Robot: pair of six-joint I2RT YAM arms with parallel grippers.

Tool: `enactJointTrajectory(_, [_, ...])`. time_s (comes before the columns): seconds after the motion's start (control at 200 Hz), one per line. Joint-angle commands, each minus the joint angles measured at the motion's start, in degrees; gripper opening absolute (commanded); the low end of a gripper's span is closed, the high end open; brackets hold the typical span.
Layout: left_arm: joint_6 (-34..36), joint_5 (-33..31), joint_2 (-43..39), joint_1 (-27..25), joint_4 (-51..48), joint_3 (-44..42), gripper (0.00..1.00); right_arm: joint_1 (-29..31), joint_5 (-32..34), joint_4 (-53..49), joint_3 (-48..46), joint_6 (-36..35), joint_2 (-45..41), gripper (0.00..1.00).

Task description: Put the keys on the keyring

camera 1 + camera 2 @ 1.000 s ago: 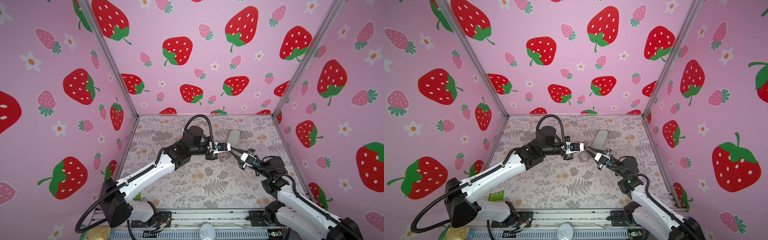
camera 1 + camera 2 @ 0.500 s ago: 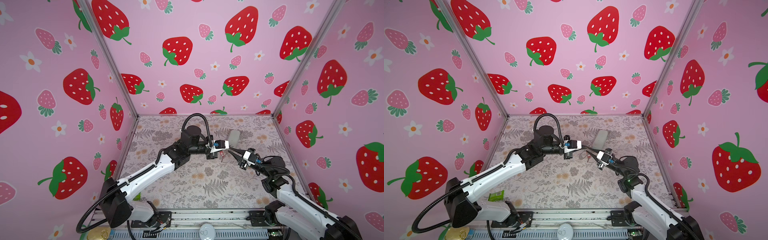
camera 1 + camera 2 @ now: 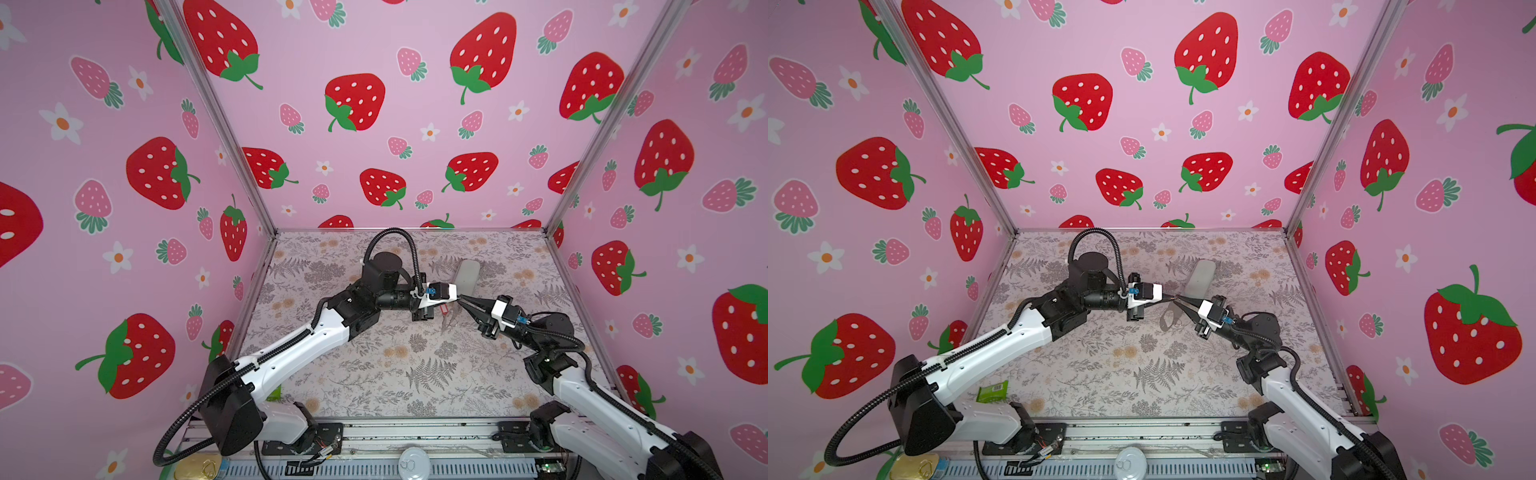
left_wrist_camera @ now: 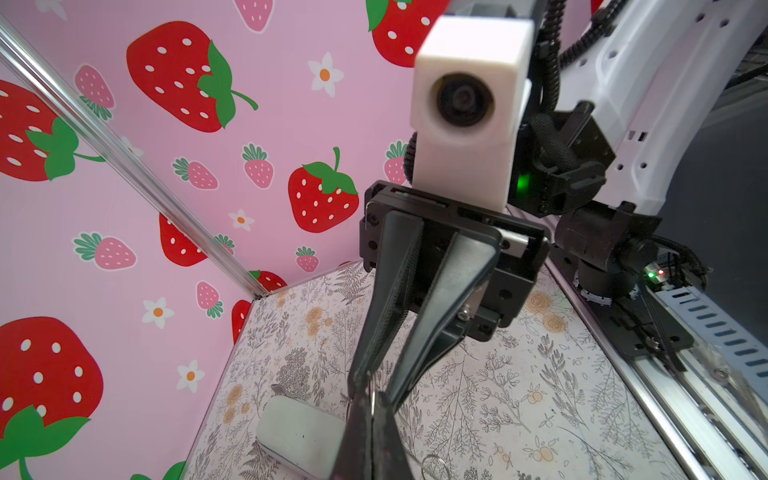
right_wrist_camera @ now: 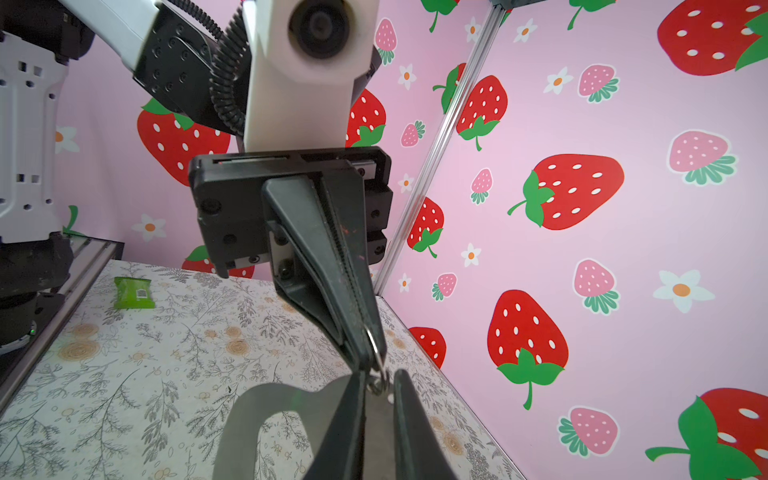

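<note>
The two gripper tips meet above the middle of the table. My left gripper [image 3: 456, 296] [image 4: 368, 415] is shut on a silver ring [image 5: 376, 345] of the keyring. Small rings [image 5: 380, 384] hang from it, and below them the taupe-grey strap loop [image 3: 1167, 320] [image 5: 249, 415]. My right gripper [image 3: 1179, 298] [image 5: 380, 399] faces it, jaws a narrow gap apart and closing around the small rings. The red tag of the keys [image 3: 444, 309] shows just under the left gripper; the key itself is hidden. A loose silver ring [image 4: 436, 467] hangs below the left fingers.
A pale green oblong case [image 3: 467, 274] [image 4: 299, 432] lies on the floral table just behind the grippers. A green packet [image 3: 992, 392] [image 5: 133, 293] sits at the front left by the left arm's base. Pink strawberry walls close off three sides.
The right gripper's jaws have narrowed around the small rings. Both arms have shifted only slightly, with the tips staying together.
</note>
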Motion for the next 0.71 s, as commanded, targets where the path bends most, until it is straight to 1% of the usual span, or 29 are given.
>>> enactJointTrajectory(0.0, [1.0, 1.8, -1.3, 0.0, 1.2, -0.1, 0.00, -0.1, -2.7, 1.1, 2.2, 1.3, 0.2, 0.15])
enactJointTrajectory(0.07, [1.0, 1.9, -1.4, 0.0, 1.3, 0.0, 0.00, -0.1, -2.8, 1.0, 2.1, 1.3, 0.2, 0.14])
enactJointTrajectory(0.085, [1.0, 1.9, -1.4, 0.0, 1.2, 0.0, 0.00, -0.1, -2.8, 1.0, 2.1, 1.3, 1.7, 0.14])
enactJointTrajectory(0.115, [1.1, 1.9, -1.5, 0.0, 1.2, 0.0, 0.00, -0.1, -2.7, 0.9, 2.2, 1.3, 2.0, 0.14])
enactJointTrajectory(0.32, [1.1, 2.2, -1.0, 0.0, 0.2, 0.5, 0.00, -0.1, -2.4, 0.4, 2.9, 0.4, 2.0, 0.02])
enactJointTrajectory(0.39, [1.5, 2.1, -0.8, 0.0, -0.6, 0.7, 0.00, -0.1, -1.5, -0.5, 3.0, -0.3, 1.7, 0.00])
enactJointTrajectory(0.515, [2.5, 0.4, -0.6, 0.0, -2.4, 1.0, 0.00, -0.2, 0.0, -2.6, 3.3, -2.5, 1.0, 0.00])
enactJointTrajectory(0.54, [2.8, 0.0, -0.6, 0.0, -2.7, 1.0, 0.04, -0.2, 0.2, -3.4, 3.6, -3.3, 1.0, 0.00])
enactJointTrajectory(0.57, [3.1, -0.7, -0.6, -0.1, -3.1, 1.2, 0.15, -0.2, 0.6, -4.4, 3.8, -4.1, 1.0, 0.00])
enactJointTrajectory(0.63, [4.5, -2.3, -0.7, 0.0, -4.8, 1.8, 0.30, -0.2, 1.5, -7.1, 4.3, -6.2, 1.0, 0.00])
enactJointTrajectory(0.655, [4.8, -3.5, -0.8, 0.0, -5.2, 2.0, 0.34, -0.2, 2.0, -8.5, 4.6, -7.5, 1.1, 0.00])
enactJointTrajectory(0.665, [5.1, -4.2, -0.8, 0.0, -5.3, 2.0, 0.35, -0.2, 2.2, -9.1, 4.7, -8.1, -0.3, 0.00])
enactJointTrajectory(0.7, [5.9, -6.0, -1.1, 0.0, -6.0, 2.2, 0.37, -0.2, 3.2, -11.8, 5.3, -10.0, -0.9, 0.00])
